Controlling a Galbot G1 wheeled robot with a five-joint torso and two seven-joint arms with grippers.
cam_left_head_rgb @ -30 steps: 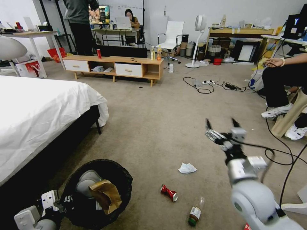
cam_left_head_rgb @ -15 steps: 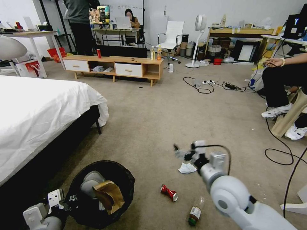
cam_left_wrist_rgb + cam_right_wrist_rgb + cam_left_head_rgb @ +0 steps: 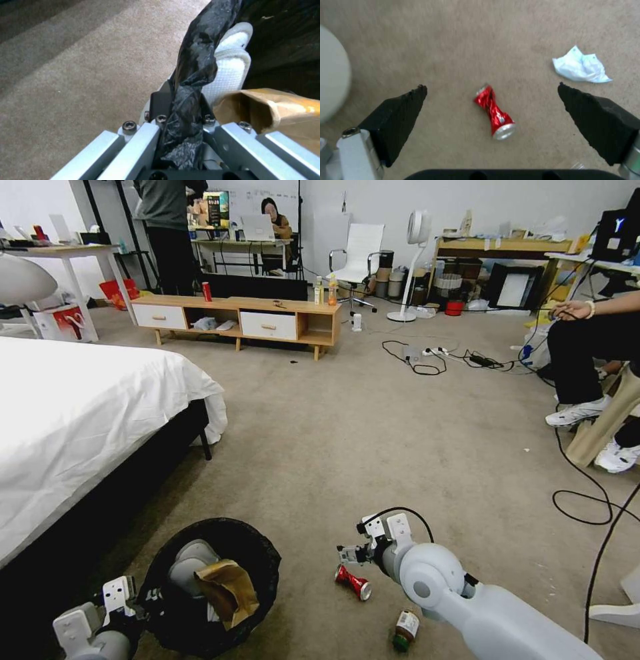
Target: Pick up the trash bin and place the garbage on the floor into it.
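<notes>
Beige-grey carpet floor (image 3: 347, 447), right gripper (image 3: 491, 93) spread wide above crushed red can (image 3: 494, 115), crumpled white tissue (image 3: 581, 67) at two o'clock, left gripper (image 3: 181, 125) clamped on black-lined round bin's (image 3: 220, 533) rim.

Glossy crumpled metal can (image 3: 494, 114), matt short-pile carpet (image 3: 460, 45)

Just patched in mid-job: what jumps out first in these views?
The right claw hangs open above the crushed red can on the carpet, with a crumpled tissue lying off to one side. Low on the robot's left, beside the bed, the left claw is shut on the bin's black bag rim; a brown paper bag sits inside.
</notes>
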